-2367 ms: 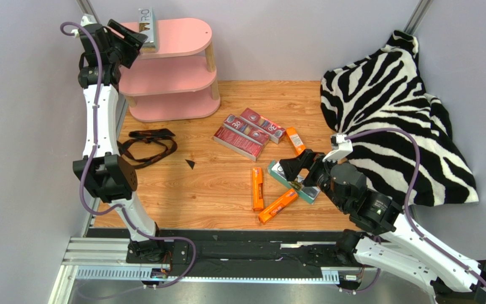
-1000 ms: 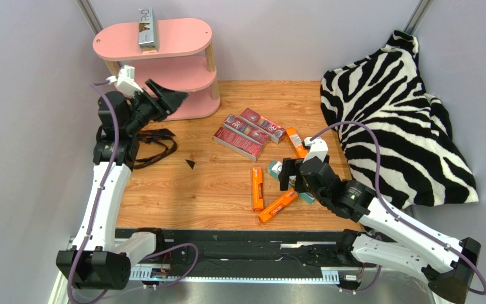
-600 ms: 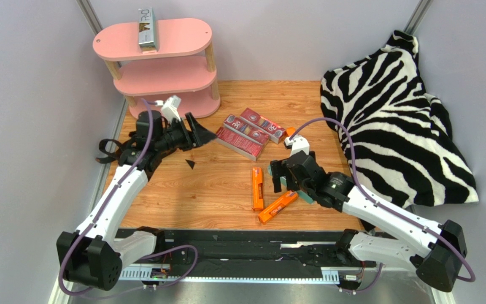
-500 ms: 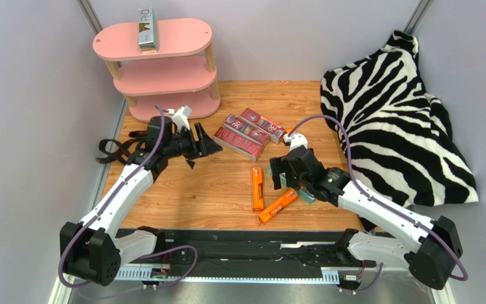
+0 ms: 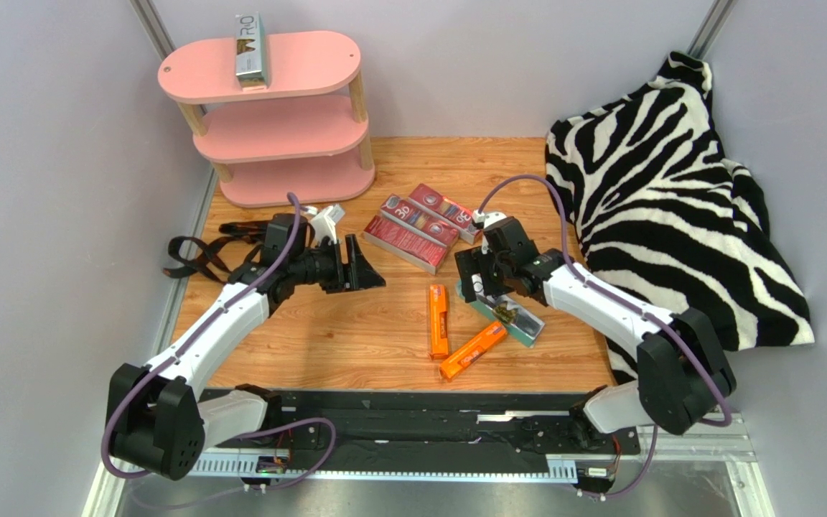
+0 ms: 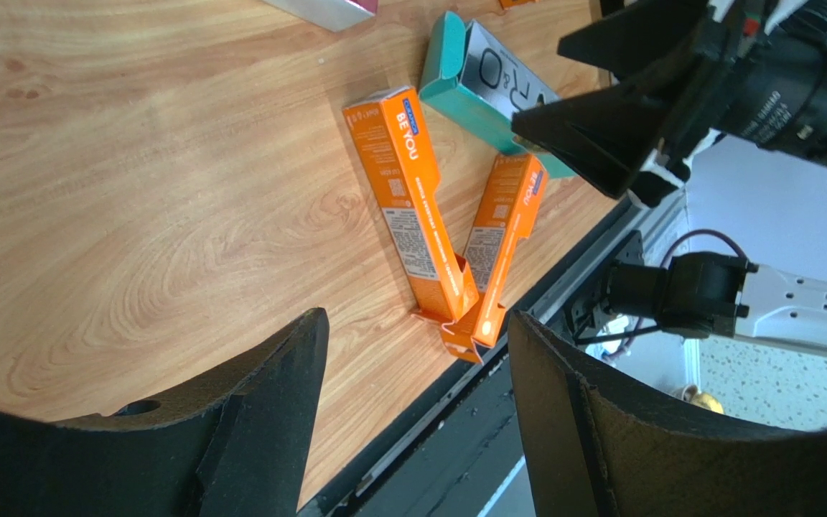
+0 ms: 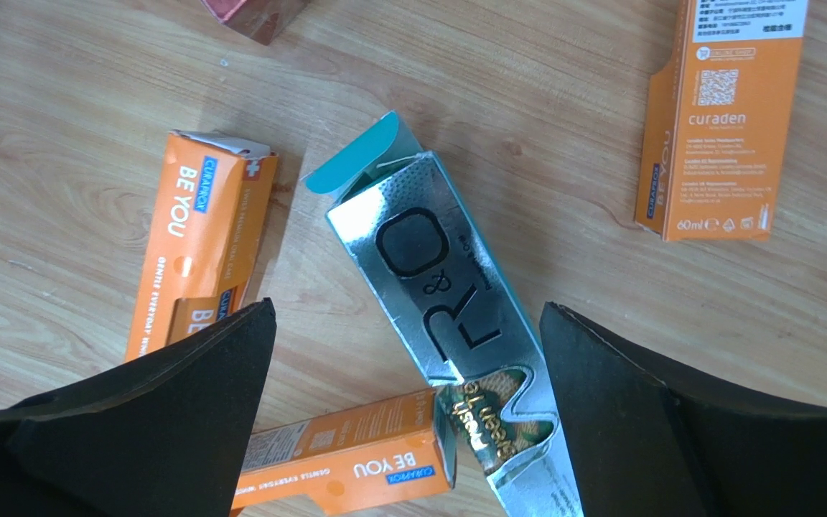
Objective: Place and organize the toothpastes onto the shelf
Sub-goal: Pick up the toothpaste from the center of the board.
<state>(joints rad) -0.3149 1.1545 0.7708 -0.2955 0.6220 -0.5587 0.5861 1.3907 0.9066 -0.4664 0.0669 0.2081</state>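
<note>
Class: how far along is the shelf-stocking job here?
Done: one silver carton lies atop the shelf. In hand: nothing; the open right gripper hovers over the second silver carton. Left: it, the orange cartons and red cartons on the table.

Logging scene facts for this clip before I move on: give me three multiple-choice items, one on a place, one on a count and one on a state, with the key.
1. Which tier of the shelf holds the shelved silver carton? A top; B middle; C bottom.
2. How many orange cartons show in the right wrist view? A one; B three; C five.
3. How is the right gripper? A shut, empty; B open over the loose silver carton; C clamped on an orange carton.

Key:
1 A, it lies on the uppermost board.
2 B, one is at the left, one at the bottom and one at the upper right.
3 B, its jaws stand wide apart with the carton between them, not gripped.
</note>
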